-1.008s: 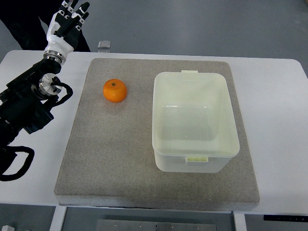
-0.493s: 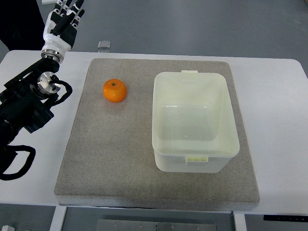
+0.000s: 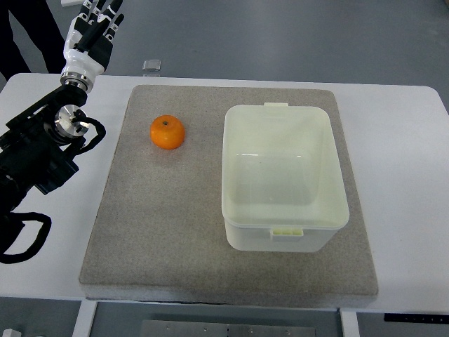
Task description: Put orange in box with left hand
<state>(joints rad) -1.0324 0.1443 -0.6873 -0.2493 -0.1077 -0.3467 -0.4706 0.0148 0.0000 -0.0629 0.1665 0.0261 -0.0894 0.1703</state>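
The orange (image 3: 168,132) sits stem-dimple up on the grey felt mat (image 3: 161,232), toward the mat's far left corner, well apart from the open, empty, pale translucent plastic box (image 3: 284,175) to its right. Nothing touches the fruit. The left robot hand (image 3: 90,36) hangs beyond the far left corner of the white surface (image 3: 407,182), fingers extended and holding nothing, well apart from the orange; no grasp has begun.

Risks, as I judge them: the orange is round and smooth, so a hand closing off-centre could nudge it rolling across the mat, perhaps toward the mat's edge or against the box wall. A loose or partial grip could let it slip during the carry to the right. The box has a raised rim with small latch tabs at its near and far sides; a low carry could clip the rim and shift the light container, and a release from too high could make the fruit bounce.

The fingertips of the left robot hand run to the picture's top edge, so their exact spread is hard to read. The left arm's dark links and cables are cut off at the left edge. The right arm is out of view. Dark shapes at the top left corner and a small clear object (image 3: 151,67) at the far edge of the surface are too indistinct to name
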